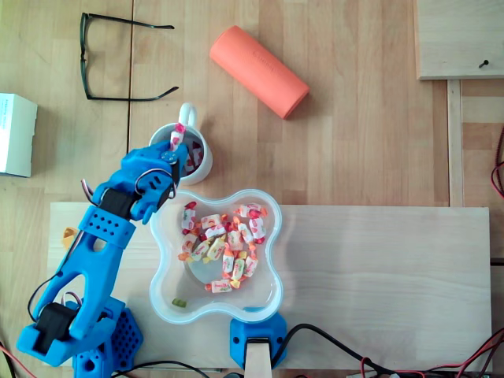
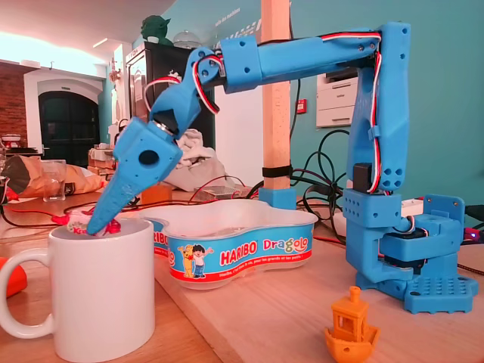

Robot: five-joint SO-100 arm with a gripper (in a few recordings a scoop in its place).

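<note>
The wooden tabletop (image 1: 354, 142) is carrying everything, and a paler board (image 1: 378, 283) is lying across its near part, its top edge running just below the mug in the overhead view. The right half of that board is showing bare wood out to its edge. The blue arm (image 2: 378, 113) is standing on the board's left end and is reaching up and over the board's top edge. The white wavy-walled tub (image 1: 161, 260) is sitting on the board just beside the arm, its upper left corner almost touching the mug, with wrapped sweets (image 1: 224, 240) lying heaped in its upper half. An orange roll (image 1: 258, 71) is lying tilted on the tabletop, well apart from the arm, with open wood between it and the mug. The white mug (image 2: 102, 295) is standing upright just off the board, its handle pointing away from the tub. Black glasses (image 1: 83, 59) are lying folded open near the top left, and a white box (image 1: 16, 134) is crossing the left edge. A small orange boat figure (image 2: 352, 325) is sitting by the arm's base. The end effector (image 1: 179, 146) is dipping into the mug's mouth with its fingers pinched closed on one wrapped sweet (image 1: 179, 138), which is sticking up at the rim
</note>
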